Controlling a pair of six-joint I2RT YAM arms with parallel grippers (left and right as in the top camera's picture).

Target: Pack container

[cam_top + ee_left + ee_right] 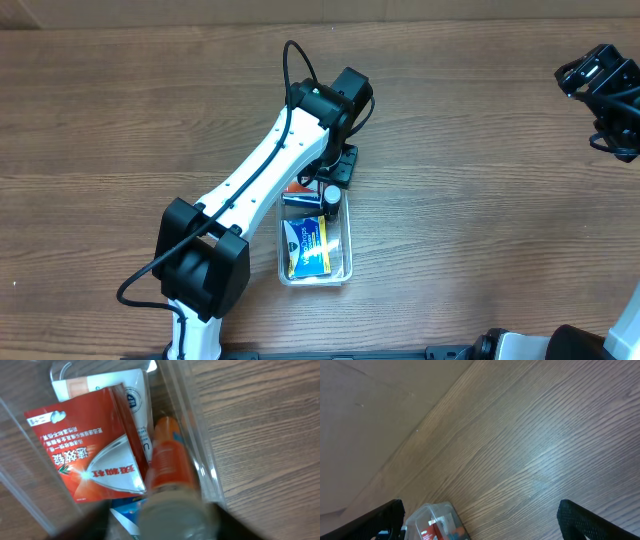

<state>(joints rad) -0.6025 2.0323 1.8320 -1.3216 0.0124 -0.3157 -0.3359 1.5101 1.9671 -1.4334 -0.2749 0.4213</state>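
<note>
Woodgrain table point(480, 150) bears container point(349, 250); left gripper point(323, 188) blurred, hold unclear; right gripper point(482, 520) spread, empty.

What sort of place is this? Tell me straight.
Probably a robot lab or test bench: a wood-grain table, the left arm and right arm working at it, and a clear container of small packaged goods such as a red packet.

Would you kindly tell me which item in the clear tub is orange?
The small bottle standing against the tub's wall; the packet beside it is red and the tube is white.
</note>
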